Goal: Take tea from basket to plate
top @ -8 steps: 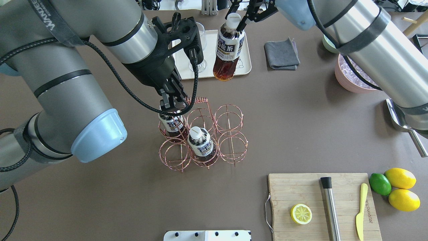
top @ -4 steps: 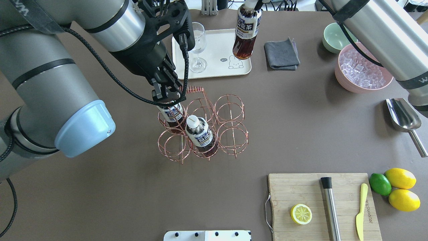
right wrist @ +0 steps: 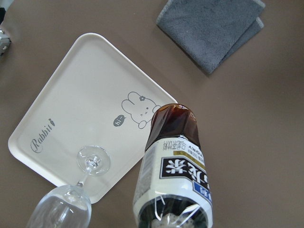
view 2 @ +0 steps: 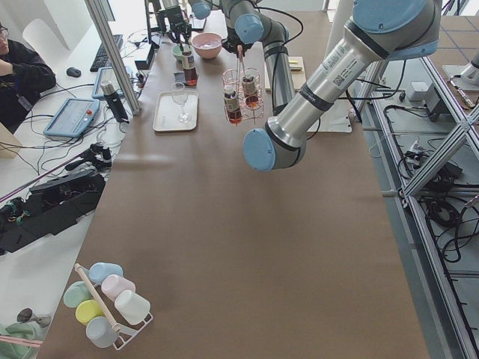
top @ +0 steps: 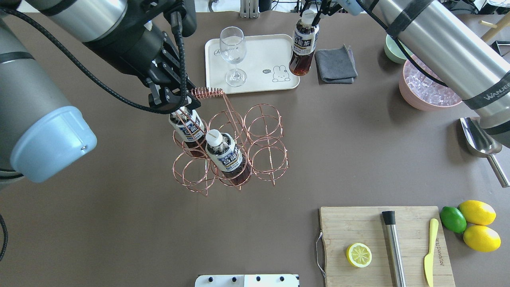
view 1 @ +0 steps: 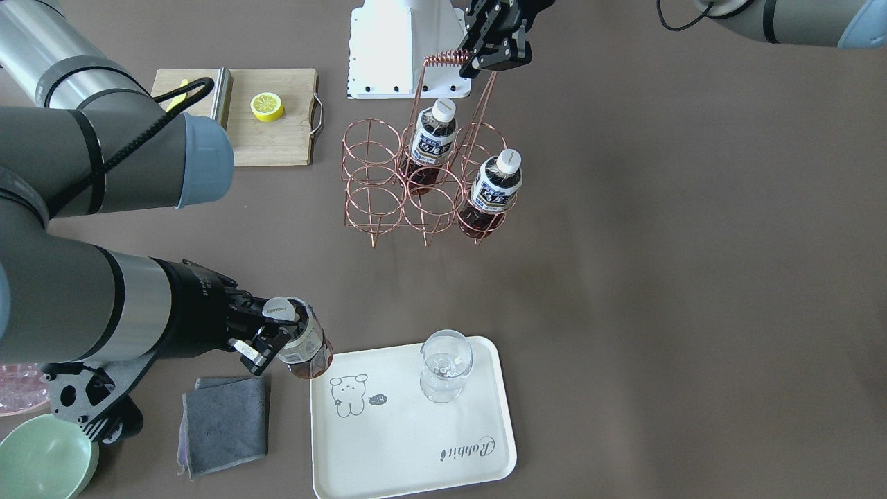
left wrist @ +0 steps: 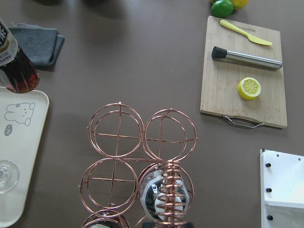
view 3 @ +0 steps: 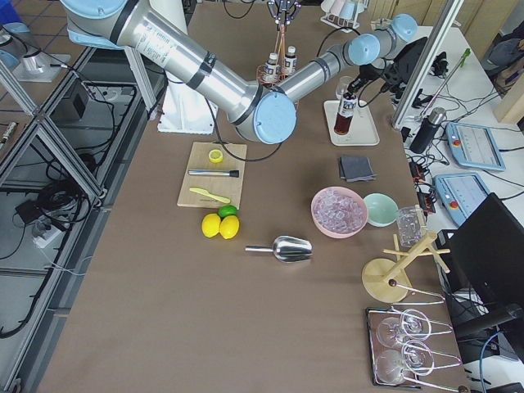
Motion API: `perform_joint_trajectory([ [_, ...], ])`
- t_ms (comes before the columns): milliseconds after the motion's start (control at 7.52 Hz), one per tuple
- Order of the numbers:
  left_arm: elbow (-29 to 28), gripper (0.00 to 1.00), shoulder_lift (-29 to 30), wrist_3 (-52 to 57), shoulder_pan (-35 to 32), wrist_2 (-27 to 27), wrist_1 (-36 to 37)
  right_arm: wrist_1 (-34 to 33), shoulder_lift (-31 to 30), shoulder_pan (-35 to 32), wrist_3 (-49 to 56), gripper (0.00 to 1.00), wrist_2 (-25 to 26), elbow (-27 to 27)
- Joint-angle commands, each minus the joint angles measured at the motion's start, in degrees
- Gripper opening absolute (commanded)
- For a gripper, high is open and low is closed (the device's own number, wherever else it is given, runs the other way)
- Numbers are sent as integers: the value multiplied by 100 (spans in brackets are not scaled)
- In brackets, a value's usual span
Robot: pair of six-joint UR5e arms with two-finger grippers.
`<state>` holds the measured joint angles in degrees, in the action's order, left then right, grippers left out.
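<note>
The desk [top: 119, 223] carries everything except what my pincers hold. My right arm stretches far across to the plate [top: 259, 52]. My left arm bends down over the basket [top: 244, 140].

The right pincer [view 1: 269, 327] is clamped on the white cap of one tea [top: 302, 52]. That bottle hangs tilted, its base over the plate's edge beside the grey cloth [top: 335, 63]. I can't tell whether it touches yet. Two more teas [top: 222, 153] stand in basket cells.

The left pincer [top: 179, 104] looks clenched on the end of the basket's coiled handle [top: 207, 92].

I judge a full bottle to be fairly heavy for its size, with a smooth, slightly squashy body. The stiff cap and neck are the safest hold, though from there it can swing.
</note>
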<state>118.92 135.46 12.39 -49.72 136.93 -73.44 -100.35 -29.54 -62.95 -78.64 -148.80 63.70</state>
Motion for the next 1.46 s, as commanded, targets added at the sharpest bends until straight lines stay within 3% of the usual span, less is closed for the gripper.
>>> perform_joint_trajectory([
  [0, 70, 0, -370, 9, -693, 368, 14, 462, 35, 81, 16, 0, 227, -506],
  [532, -8, 0, -1300, 541, -2127, 572, 23, 1340, 334, 230, -98, 0, 666, -965],
  [798, -437, 0, -1478, 1052, -2724, 563, 23, 1841, 343, 493, -256, 0, 939, -991],
  [1197, -1043, 0, -1470, 1746, -3016, 475, 40, 2177, 422, 714, -309, 0, 1318, -1027],
  [1330, -1342, 0, -1426, 2140, -3069, 119, 32, 2186, 422, 714, -309, 0, 1327, -1027],
])
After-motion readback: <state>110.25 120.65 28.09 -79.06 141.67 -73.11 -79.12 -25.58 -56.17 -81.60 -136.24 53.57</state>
